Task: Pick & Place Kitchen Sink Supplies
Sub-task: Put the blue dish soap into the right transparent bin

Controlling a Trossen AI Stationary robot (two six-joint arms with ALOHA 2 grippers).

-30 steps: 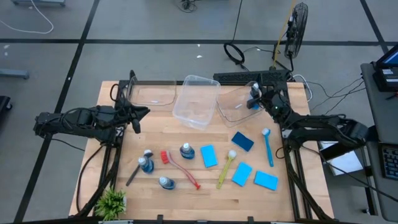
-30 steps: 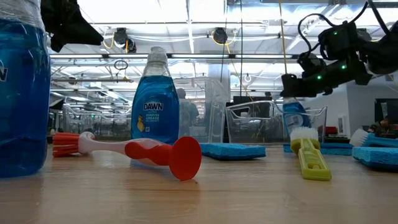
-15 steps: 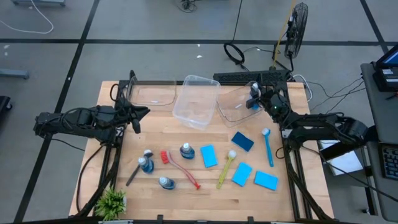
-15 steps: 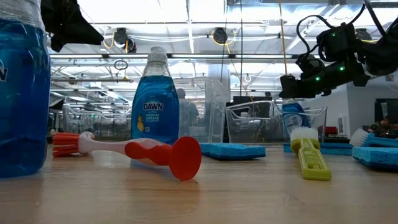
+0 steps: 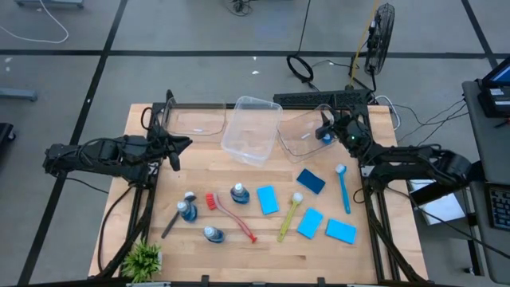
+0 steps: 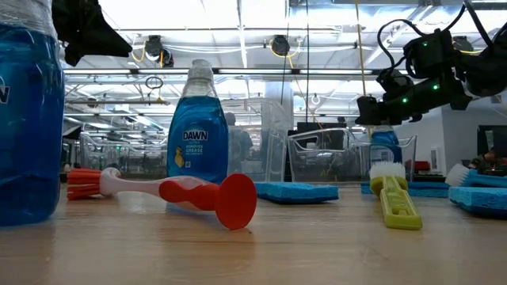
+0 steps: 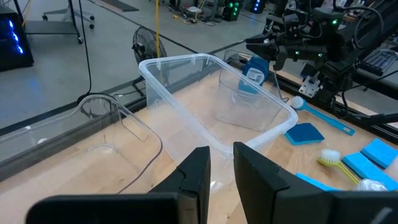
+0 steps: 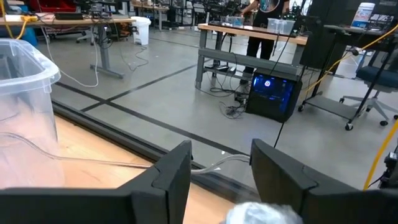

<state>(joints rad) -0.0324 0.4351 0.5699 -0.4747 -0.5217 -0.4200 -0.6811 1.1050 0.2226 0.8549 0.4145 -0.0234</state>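
Observation:
My right gripper (image 5: 323,121) hangs open over the right clear bin (image 5: 299,135). One bottle of blue liquid (image 7: 252,71) lies tilted inside that bin just below the fingers; its white cap (image 8: 261,214) shows under them. My left gripper (image 5: 177,144) waits near the left bin (image 5: 195,119), its fingers a narrow gap apart. Three more bottles (image 5: 239,193), (image 5: 187,210), (image 5: 213,233) stand on the table. Blue sponges (image 5: 267,199), (image 5: 311,181), (image 5: 309,222), (image 5: 341,231) lie flat there. The red (image 5: 231,215), yellow (image 5: 288,215), blue (image 5: 343,187) and grey (image 5: 171,222) brushes lie among them.
A middle clear bin (image 5: 252,129) sits tilted between the other two along the far side. A small green plant (image 5: 143,259) stands at the near left corner. Bare wood lies between the bins and the supplies. A fan and cables sit beyond the far edge.
The bottle under my right gripper has sunk lower into the right bin and shifted a little to one side of the fingers. The right gripper has opened slightly. The left arm has kept still.

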